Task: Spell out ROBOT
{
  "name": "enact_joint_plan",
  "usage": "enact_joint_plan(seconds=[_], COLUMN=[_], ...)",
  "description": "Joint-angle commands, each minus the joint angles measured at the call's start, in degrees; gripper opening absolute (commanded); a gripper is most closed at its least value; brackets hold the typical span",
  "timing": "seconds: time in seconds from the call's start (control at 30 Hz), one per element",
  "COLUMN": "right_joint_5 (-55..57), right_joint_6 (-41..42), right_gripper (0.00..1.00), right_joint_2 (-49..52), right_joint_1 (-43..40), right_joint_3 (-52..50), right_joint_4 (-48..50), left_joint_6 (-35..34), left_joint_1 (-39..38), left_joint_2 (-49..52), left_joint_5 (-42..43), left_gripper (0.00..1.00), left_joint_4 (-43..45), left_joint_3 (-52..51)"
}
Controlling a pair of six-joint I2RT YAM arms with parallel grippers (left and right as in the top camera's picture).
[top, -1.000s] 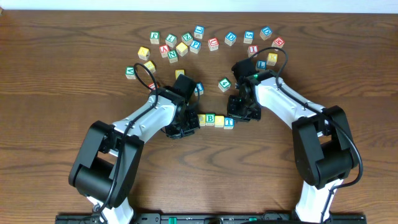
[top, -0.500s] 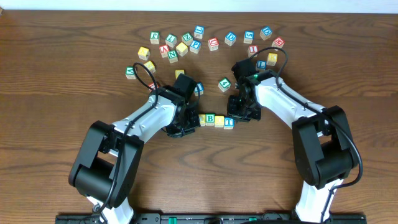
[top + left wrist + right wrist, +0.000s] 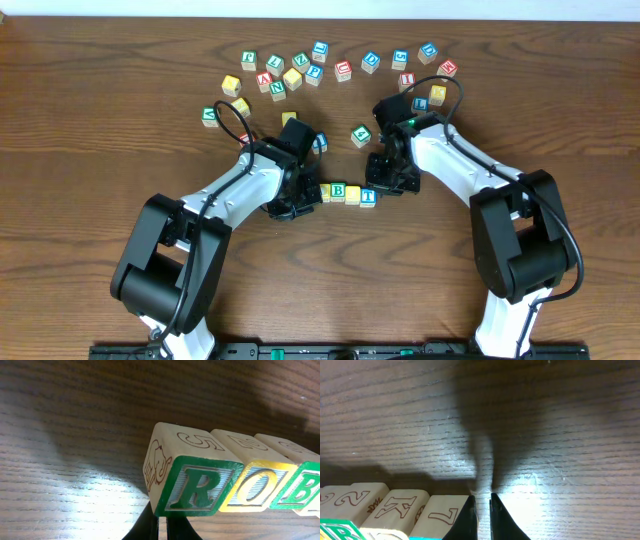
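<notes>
Five cubes read ROBOT, seemingly done; left hand at nine o'clock, right hand at three, both closed, empty; withdraw carefully.

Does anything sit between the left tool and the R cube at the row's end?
Nothing visible does. In the left wrist view the shut left tool sits right at the R cube's near edge.

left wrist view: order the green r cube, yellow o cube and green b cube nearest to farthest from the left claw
1. Green-bordered wooden R cube, just above the left claw.
2. Yellow-bordered wooden O cube, next on its right.
3. Green-bordered wooden B cube, at the right edge.
</notes>
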Motion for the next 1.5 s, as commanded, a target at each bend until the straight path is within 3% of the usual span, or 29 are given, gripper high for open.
enact_joint_plan(seconds=[0.0, 0.33, 0.6, 0.77, 1.03, 1.17, 1.47], right_joint_5=[0.26, 0.24, 0.26, -0.17, 7.06, 13.07, 10.91], right_joint_6=[0.63, -2.36, -4.55, -3.63, 8.68, 14.01, 14.01], right_gripper=[0.06, 0.01, 0.01, 0.01, 0.01, 0.01, 0.01], right_joint_2=[0.66, 0.52, -2.45, -8.70, -7.58, -5.88, -2.54], right_joint_1=[-0.94, -2.95, -3.89, -0.79, 11.87, 15.12, 16.13], right_joint_3=[-0.35, -0.11, 2.49, 2.62, 2.54, 2.49, 2.16], right_joint_4=[-0.02, -1.60, -9.64, -14.40, -11.21, -10.69, -5.90], left_joint_6=[-0.48, 0.09, 1.05, 3.63, 3.56, 3.58, 3.61], left_joint_1=[-0.07, -0.07, 2.16, 9.18, 25.97, 30.51, 32.46], left_joint_2=[0.83, -2.82, -10.86, -18.21, -19.91, -19.91, -19.91], left_joint_5=[-0.74, -0.83, -4.11, -6.21, -7.82, -7.87, -8.26], left_gripper=[0.08, 0.07, 0.07, 0.07, 0.07, 0.08, 0.07], left_joint_4=[-0.02, -0.79, -3.26, -6.14, -11.69, -14.23, -14.86], left_joint_3=[-0.39, -0.37, -0.37, -0.37, -0.39, -0.39, -0.39])
